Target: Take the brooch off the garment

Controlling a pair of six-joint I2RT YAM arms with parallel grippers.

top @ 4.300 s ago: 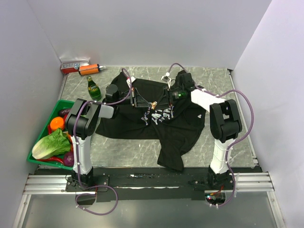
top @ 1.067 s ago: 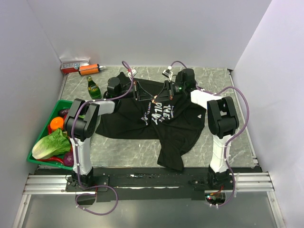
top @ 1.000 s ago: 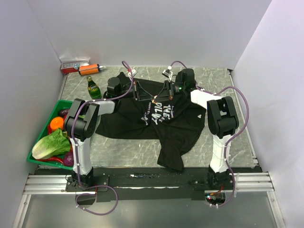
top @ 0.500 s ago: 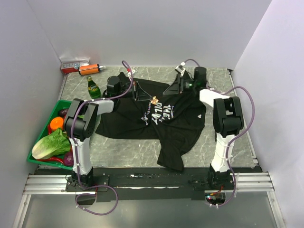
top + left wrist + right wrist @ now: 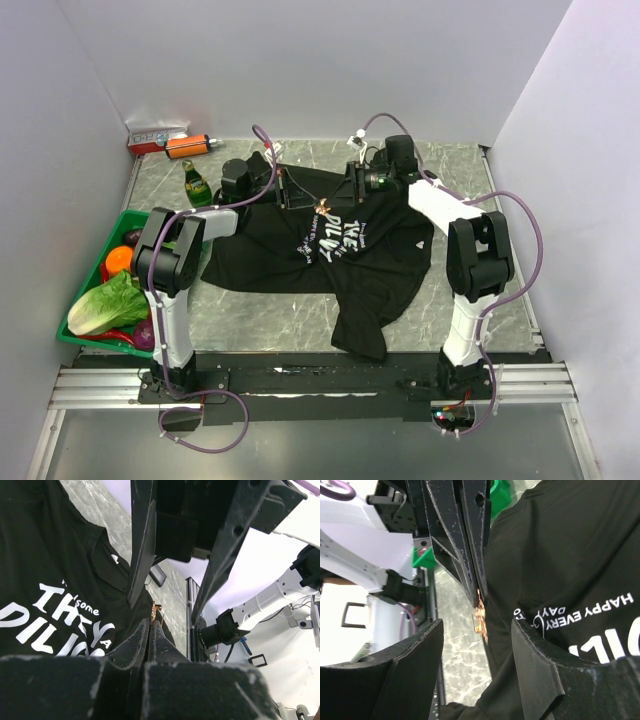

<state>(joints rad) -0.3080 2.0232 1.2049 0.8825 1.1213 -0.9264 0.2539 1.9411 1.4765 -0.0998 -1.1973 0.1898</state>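
Centrally, black garment [image 5: 385, 262], grey marbled table [image 5: 272, 316], white walls [image 5: 320, 70]

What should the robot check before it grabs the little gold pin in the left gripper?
1. Sight of the brooch in the left gripper: ok.
2. Fingers of the right gripper apart: ok.
3. The brooch lined up between those fingers: ok in the right wrist view; depth cannot tell.
4. The left gripper shut on the brooch: ok.
5. Clasp undone: cannot tell.
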